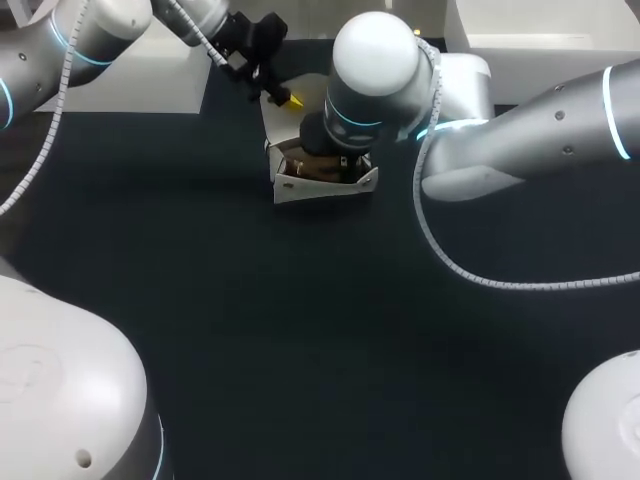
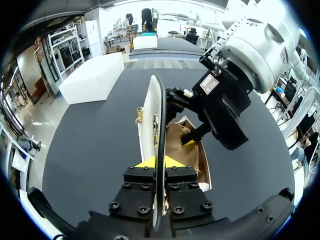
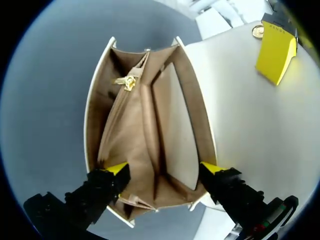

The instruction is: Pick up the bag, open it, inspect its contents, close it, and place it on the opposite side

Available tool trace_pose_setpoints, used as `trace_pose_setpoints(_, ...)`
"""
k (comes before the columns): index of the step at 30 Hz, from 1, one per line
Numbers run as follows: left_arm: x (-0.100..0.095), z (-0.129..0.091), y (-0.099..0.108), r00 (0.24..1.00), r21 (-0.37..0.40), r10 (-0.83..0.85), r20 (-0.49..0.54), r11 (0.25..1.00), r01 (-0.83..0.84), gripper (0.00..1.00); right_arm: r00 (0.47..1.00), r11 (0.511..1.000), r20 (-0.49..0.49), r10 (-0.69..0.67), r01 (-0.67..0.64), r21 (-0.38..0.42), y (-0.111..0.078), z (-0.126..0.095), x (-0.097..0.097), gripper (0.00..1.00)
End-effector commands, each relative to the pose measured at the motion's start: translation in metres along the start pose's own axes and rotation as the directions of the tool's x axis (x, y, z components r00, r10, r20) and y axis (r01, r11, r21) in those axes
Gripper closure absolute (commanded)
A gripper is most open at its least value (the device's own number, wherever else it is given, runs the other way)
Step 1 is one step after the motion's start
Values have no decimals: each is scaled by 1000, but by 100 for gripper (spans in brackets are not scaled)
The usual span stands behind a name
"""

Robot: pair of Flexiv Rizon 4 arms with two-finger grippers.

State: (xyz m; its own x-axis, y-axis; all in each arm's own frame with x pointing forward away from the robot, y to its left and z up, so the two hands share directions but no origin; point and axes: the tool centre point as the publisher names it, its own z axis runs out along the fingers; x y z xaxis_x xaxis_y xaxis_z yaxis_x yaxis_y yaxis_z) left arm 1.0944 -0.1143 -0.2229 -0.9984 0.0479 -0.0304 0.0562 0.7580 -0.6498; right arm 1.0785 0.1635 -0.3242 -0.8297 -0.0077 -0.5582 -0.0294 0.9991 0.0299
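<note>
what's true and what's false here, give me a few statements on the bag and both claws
1. The bag stands open on the table. True.
2. The left claw is shut on the bag's flap, holding it up on edge. True.
3. The right claw hangs well away from the bag. False: its fingers are spread apart in the bag's mouth, one at each side.
4. The bag's lining is bright red. False: it is tan.
</note>
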Motion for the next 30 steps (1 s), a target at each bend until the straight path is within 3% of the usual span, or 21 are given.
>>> trace_pose_setpoints(1, -1, 1, 1, 1000, 4, 1, -4, 1000, -1, 100, 1000, 1000, 1, -2, 2, 2, 1, 10, 1, 0)
trace_pose_setpoints(10, -1, 1, 1, 1000, 6, 2, -2, 1000, -2, 100, 1000, 1000, 4, -3, 3, 2, 0, 9, 0, 0)
trace_pose_setpoints(11, -1, 1, 1, 1000, 6, 2, -1, 1000, -2, 100, 1000, 1000, 6, -7, 7, 2, 1, 9, 0, 6)
trace_pose_setpoints(12, -1, 1, 1, 1000, 7, 3, -1, 1000, -3, 100, 1000, 1000, 8, -10, 10, 2, 1, 8, -1, 23)
trace_pose_setpoints(14, -1, 0, 1, 1000, 8, 5, -1, 1000, -5, 100, 1000, 1000, 13, -14, 14, 0, 1, 5, -2, 45)
trace_pose_setpoints(16, 0, 0, 1, 1000, 9, 7, -1, 1000, -7, 100, 1000, 1000, 21, -15, 15, -1, 1, 2, -3, 55)
trace_pose_setpoints(22, 3, -5, -2, 1000, 21, 17, 9, 1000, -17, 100, 997, 1000, 73, -10, 9, 6, 1, -13, -7, 65)
trace_pose_setpoints(30, 2, 4, 4, 1000, 19, 26, 14, 999, -26, 100, 985, 1000, 171, -14, 13, 7, 4, -46, -12, 67)
